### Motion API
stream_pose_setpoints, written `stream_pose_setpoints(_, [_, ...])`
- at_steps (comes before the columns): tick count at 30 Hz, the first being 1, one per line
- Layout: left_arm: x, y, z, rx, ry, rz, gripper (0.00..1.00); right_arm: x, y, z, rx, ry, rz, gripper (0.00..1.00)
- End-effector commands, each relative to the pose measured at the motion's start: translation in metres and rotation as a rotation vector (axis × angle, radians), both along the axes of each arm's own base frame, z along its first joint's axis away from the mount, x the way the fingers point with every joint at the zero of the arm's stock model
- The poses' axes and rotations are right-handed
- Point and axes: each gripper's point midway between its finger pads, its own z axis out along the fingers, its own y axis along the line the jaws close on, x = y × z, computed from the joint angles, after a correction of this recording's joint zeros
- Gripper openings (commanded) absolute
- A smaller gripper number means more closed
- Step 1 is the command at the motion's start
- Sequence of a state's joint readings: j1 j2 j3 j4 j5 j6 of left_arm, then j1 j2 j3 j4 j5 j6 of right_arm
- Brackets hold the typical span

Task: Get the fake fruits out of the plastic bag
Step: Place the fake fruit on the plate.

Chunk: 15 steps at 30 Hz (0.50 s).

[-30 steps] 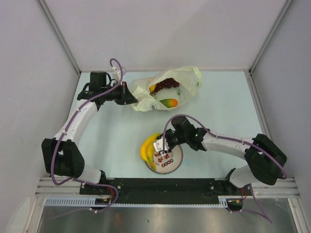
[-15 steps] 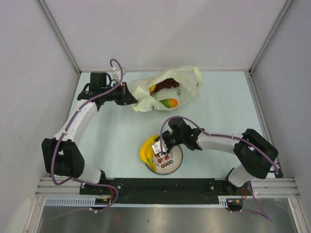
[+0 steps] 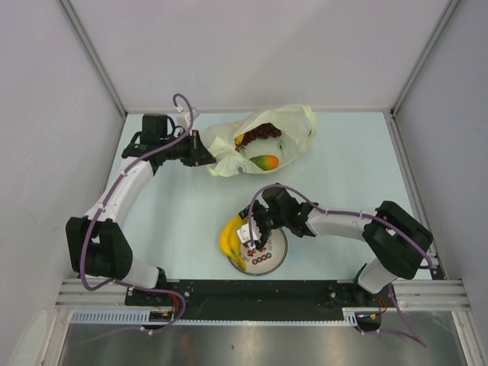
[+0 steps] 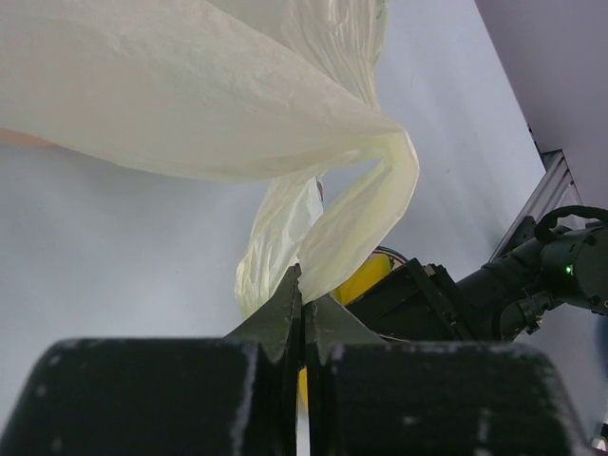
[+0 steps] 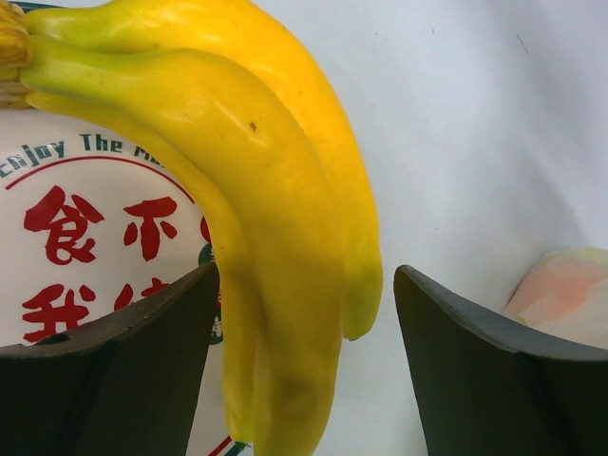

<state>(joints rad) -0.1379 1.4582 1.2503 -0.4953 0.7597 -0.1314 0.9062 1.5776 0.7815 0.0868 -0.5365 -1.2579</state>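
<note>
Overhead view of a pale blue desk (image 3: 168, 221) with two robot arms mounted at its near edge. On the left, the left arm reaches up and across to the far side of the desk, where the left end effector (image 3: 204, 156) is clenched on the left edge of the bag (image 3: 293, 126). The left wrist view shows the left end effector (image 4: 302, 304) with its jaws pressed together on a twisted strip of the bag (image 4: 190, 95), which rises and spreads out above them. The bag lies crumpled at the far middle of the desk, its mouth open. Inside it, the dark grapes (image 3: 263, 130) sit toward the far side and the mango (image 3: 264, 162) lies nearer, just below them. Near the front middle of the desk, well apart from the bag, the bananas (image 3: 231, 238) lie out of the bag, resting across the left rim of a round white plate (image 3: 274, 255) with red marks. The right end effector (image 3: 252, 232) hangs directly over them, its arm stretching in from the right. In the right wrist view the right end effector (image 5: 304, 323) has its fingers spread wide and grips nothing; the bananas (image 5: 256, 190) lie between them, partly on the plate (image 5: 85, 209) with its red characters and partly over bare desk (image 5: 475, 114), with a clear gap to the right finger.
</note>
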Motion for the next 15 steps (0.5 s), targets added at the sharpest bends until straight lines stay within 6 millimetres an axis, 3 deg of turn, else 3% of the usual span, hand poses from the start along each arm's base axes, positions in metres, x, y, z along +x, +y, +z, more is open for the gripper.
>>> stream_pose_setpoints(1, [-0.005,0.0,0.011,-0.018,-0.039,-0.011,0.0,0.004,0.005,0.024,0.058,-0.038,-0.008,0.81])
stream_pose_setpoints(7, [-0.007,-0.001,0.011,-0.028,-0.038,-0.016,0.0,-0.008,-0.001,0.057,0.123,0.017,-0.016,1.0])
stream_pose_setpoints(8, [-0.007,-0.001,0.011,-0.028,-0.037,-0.018,0.0,-0.011,-0.003,0.068,0.137,0.006,-0.01,1.0])
stream_pose_setpoints(12, [-0.004,0.0,0.012,-0.018,-0.04,-0.012,0.0,-0.023,-0.026,0.072,0.077,0.021,-0.023,1.0])
stream_pose_setpoints(15, [-0.002,0.0,0.01,-0.014,-0.035,-0.012,0.0,-0.016,-0.044,0.082,0.083,0.058,-0.11,1.0])
